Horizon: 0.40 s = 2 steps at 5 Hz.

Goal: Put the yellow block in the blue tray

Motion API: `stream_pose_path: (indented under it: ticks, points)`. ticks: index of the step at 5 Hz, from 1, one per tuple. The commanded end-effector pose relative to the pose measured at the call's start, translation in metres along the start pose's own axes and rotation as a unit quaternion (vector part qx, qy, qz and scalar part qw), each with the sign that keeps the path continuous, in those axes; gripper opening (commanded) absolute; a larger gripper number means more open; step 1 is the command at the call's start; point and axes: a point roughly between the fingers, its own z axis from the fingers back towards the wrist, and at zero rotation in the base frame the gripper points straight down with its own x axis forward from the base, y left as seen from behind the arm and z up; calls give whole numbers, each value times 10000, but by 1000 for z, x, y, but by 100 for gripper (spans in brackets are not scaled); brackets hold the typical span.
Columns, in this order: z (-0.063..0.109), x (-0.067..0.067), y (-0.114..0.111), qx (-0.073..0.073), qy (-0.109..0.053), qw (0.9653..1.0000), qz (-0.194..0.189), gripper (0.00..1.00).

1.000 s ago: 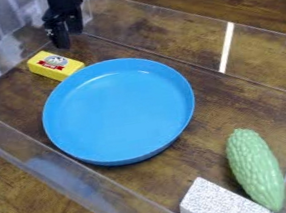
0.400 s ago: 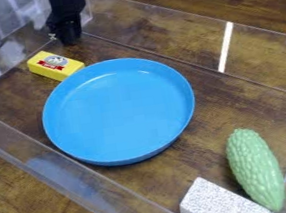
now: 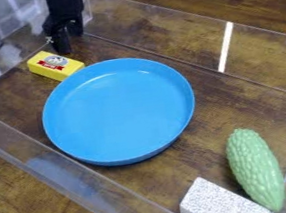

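Observation:
The yellow block [image 3: 55, 64], with a red-and-white label on top, lies flat on the wooden table just left of and behind the blue tray [image 3: 124, 142]. The tray is a large round shallow dish with nothing in it. My black gripper [image 3: 63, 39] hangs at the back left, a little behind and above the block, not touching it. Its fingers stand apart and hold nothing.
A green bumpy gourd [image 3: 256, 168] lies at the front right, with a white speckled sponge block [image 3: 214, 202] beside it at the front edge. Clear plastic walls [image 3: 37, 185] border the table at the left and front.
The fingers drew together in the middle frame and stand apart again now. The gripper stayed behind the block. The block and the tray have not moved.

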Motion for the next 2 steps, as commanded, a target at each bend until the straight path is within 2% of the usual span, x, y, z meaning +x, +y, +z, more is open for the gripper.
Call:
stream_pose_path:
  ticks: [1, 2]
  points:
    - [17, -14, -2, 121, 81, 9997, 200, 100]
    - [18, -21, 0, 104, 108, 9993, 335, 100]
